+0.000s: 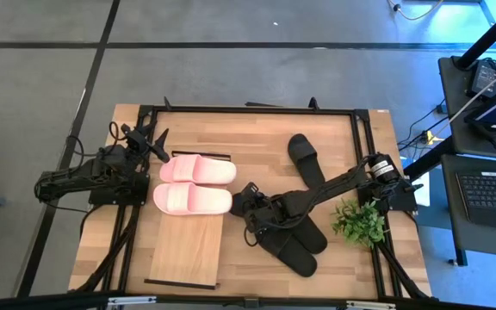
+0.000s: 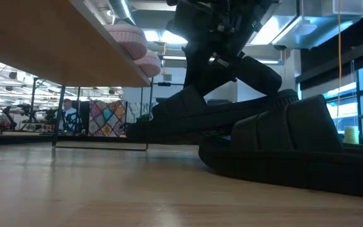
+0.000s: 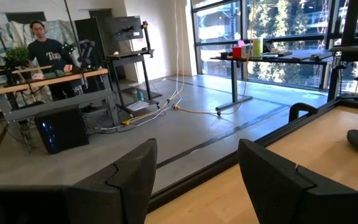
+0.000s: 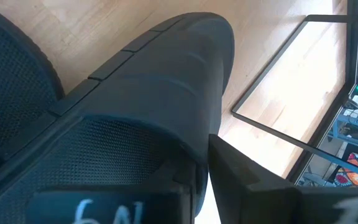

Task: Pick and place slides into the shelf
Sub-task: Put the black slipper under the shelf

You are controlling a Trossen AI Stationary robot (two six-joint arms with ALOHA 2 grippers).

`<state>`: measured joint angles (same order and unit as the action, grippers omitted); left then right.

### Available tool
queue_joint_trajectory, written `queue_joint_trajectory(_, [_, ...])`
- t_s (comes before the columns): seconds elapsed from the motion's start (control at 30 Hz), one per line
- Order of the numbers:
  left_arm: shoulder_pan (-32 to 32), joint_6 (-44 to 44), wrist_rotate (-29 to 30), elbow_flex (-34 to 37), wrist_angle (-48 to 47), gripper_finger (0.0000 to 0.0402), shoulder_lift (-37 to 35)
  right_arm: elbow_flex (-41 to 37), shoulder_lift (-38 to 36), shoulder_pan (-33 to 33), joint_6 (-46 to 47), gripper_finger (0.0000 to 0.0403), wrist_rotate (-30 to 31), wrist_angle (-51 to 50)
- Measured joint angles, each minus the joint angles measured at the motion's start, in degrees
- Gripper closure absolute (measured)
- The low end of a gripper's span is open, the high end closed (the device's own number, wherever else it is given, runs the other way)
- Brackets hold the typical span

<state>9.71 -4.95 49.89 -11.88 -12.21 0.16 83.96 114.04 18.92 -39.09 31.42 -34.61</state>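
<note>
Black slide (image 4: pixel 148 81) fills the right wrist view, its broad strap pinched at the edge between the fingers (image 4: pixel 260 180) of the right end effector (image 1: pixel 252 215). That grip looks narrow, taking only the strap's rim. Directly under and beside this end effector lie the other black slides: two overlapping ones (image 1: pixel 295 241) on the desk (image 1: pixel 343 146), touching the held one, and a single black slide (image 1: pixel 304 155) farther off toward the back edge. Just to the other side stands the shelf (image 1: pixel 188 250), its light plank carrying the pale pink pair (image 1: pixel 195 182) at the far end, with bare plank nearer. A small green plant (image 1: pixel 362 220) sits by the right arm's base. The left end effector (image 1: pixel 149 139) waits well apart, beyond the pink pair, its fingers (image 3: pixel 123 180) spread with nothing between them.

Likely trouble: so thin a hold on a soft strap could slip, or the lifted slide may drag its neighbours, since they overlap.
</note>
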Motion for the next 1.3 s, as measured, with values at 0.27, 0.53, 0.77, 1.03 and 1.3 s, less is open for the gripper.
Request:
queue_joint_trajectory(0.27, [0.0, 0.0, 0.0, 0.0, 0.0, 0.0185, 0.0, 0.0, 0.0, 0.0, 0.0, 0.0364, -0.1, -0.2])
queue_joint_trajectory(0.53, [0.0, 0.0, 0.0, 0.0, 0.0, 0.0185, 0.0, 0.0, 0.0, 0.0, 0.1, 0.0337, -0.2, -0.3])
queue_joint_trajectory(0.77, [0.0, 0.2, 0.0, 0.0, 0.0, 0.0185, 0.0, 0.0, -0.1, 0.0, 4.1, 0.0271, -0.1, -1.1])
queue_joint_trajectory(1.03, [0.0, 0.3, 0.0, 0.0, 0.0, 0.0185, 0.0, 0.0, -0.3, 0.0, 5.7, 0.0235, 0.0, -1.8])
queue_joint_trajectory(1.3, [0.0, 0.3, 0.0, 0.0, 0.0, 0.0185, 0.0, 3.8, -0.7, 0.0, 16.8, 0.0234, 0.0, -9.4])
